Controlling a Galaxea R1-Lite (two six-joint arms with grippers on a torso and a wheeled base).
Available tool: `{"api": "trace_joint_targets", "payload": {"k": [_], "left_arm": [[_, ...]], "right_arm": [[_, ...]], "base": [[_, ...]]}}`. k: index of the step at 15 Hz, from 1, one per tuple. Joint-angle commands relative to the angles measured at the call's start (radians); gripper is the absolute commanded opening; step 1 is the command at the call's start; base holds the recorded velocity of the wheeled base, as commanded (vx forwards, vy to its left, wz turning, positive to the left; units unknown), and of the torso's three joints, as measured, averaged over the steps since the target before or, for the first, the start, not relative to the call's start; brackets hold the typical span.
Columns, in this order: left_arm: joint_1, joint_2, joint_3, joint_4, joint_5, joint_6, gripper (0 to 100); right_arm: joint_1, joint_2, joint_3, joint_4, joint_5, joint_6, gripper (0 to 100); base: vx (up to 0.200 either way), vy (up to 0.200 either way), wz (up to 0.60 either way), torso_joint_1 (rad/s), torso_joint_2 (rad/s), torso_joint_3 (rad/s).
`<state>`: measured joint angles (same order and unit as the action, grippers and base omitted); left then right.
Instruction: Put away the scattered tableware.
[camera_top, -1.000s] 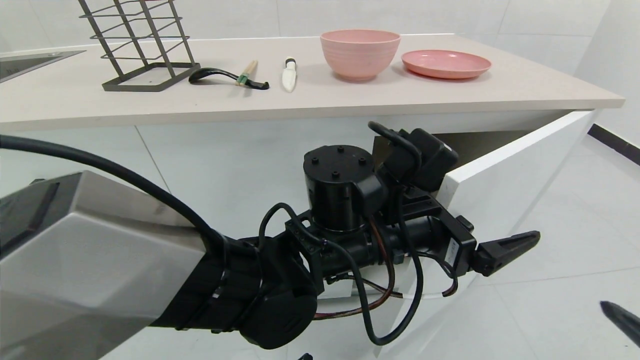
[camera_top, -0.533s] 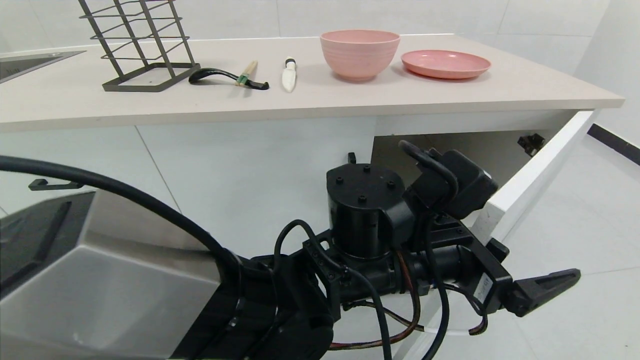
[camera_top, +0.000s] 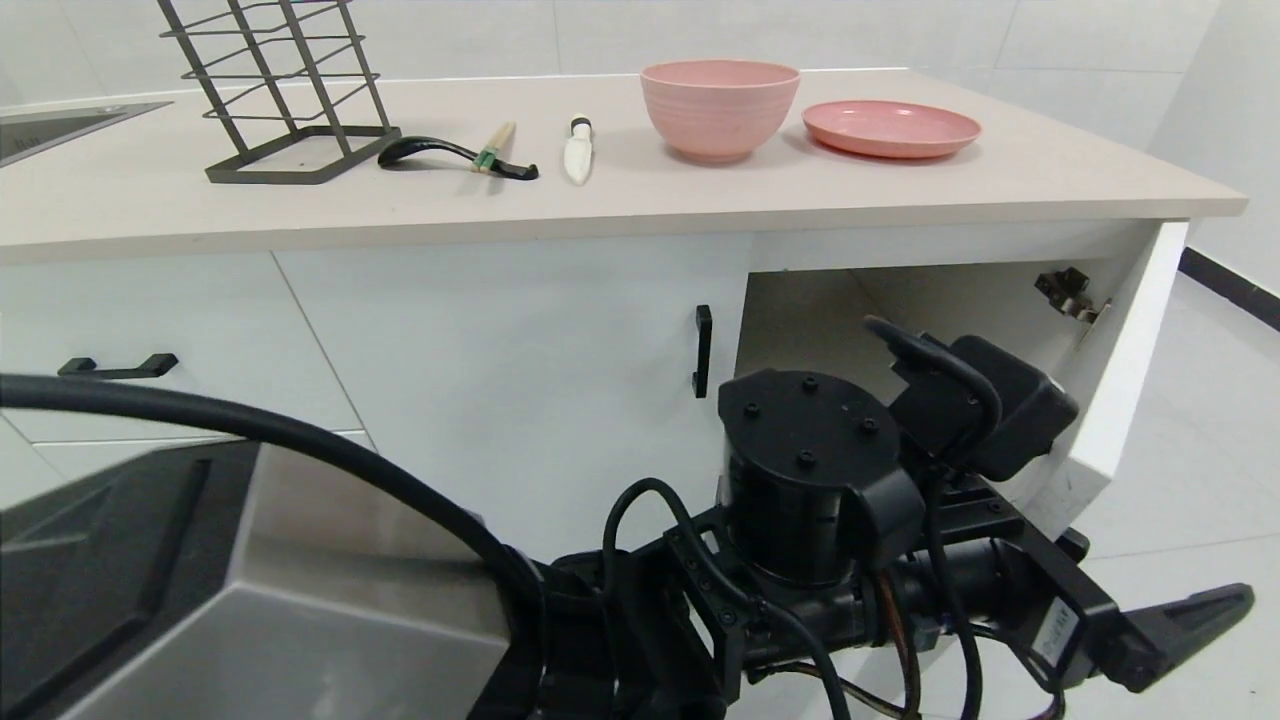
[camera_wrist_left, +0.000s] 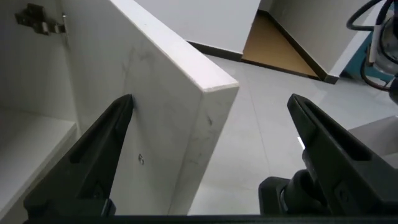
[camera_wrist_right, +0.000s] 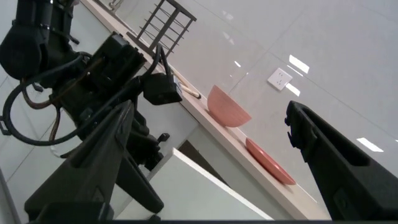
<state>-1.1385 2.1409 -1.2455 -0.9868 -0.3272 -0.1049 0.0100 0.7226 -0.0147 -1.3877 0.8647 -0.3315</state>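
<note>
The counter (camera_top: 1000, 185) carries the pink bowl (camera_top: 720, 105), pink plate (camera_top: 890, 127), black spoon (camera_top: 430, 150) and what may be a white knife (camera_top: 578, 152); below it the cabinet door (camera_top: 1125, 350) stands open. The left gripper (camera_wrist_left: 211, 102) gapes wide near the door's edge, and the right gripper (camera_wrist_right: 208, 112) is likewise spread.

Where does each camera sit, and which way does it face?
Head: on the head, facing forward and down at counter, bowl, plate and open door; left arm crosses the bottom.
Left wrist: looks past the open left gripper at the door's edge and floor.
Right wrist: looks up past the open right gripper at left arm, bowl, plate.
Shared: bowl and plate, head and right wrist.
</note>
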Motion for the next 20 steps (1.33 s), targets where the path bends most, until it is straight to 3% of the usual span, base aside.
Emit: {"api": "trace_joint_targets", "payload": {"k": [1,8,15,17,20], "left_arm": [[-0.004,0.047,-0.040,-0.001,0.010,-0.001,100],[-0.079,0.071,-0.054,-0.010,0.011,-0.024,100],[-0.125,0.156,-0.152,-0.015,0.011,-0.036,100],[-0.182,0.240,-0.245,-0.039,0.011,-0.061,100],[-0.245,0.255,-0.270,-0.058,0.013,-0.062,100]], "right_arm": [[-0.004,-0.009,0.001,0.004,0.000,0.000,100],[-0.021,-0.038,0.009,0.004,0.000,0.000,100],[-0.035,-0.043,0.004,0.004,-0.001,0.000,100],[-0.038,-0.043,0.002,0.004,0.000,0.000,100],[-0.050,-0.055,-0.008,0.001,-0.001,0.000,100]], "base": [[0.000,0.000,0.00,0.000,0.00,0.000],[0.000,0.000,0.00,0.000,0.00,0.000],[0.000,0.000,0.00,0.000,0.00,0.000],[0.000,0.000,0.00,0.000,0.00,0.000],[0.000,0.000,0.00,0.000,0.00,0.000]]}}
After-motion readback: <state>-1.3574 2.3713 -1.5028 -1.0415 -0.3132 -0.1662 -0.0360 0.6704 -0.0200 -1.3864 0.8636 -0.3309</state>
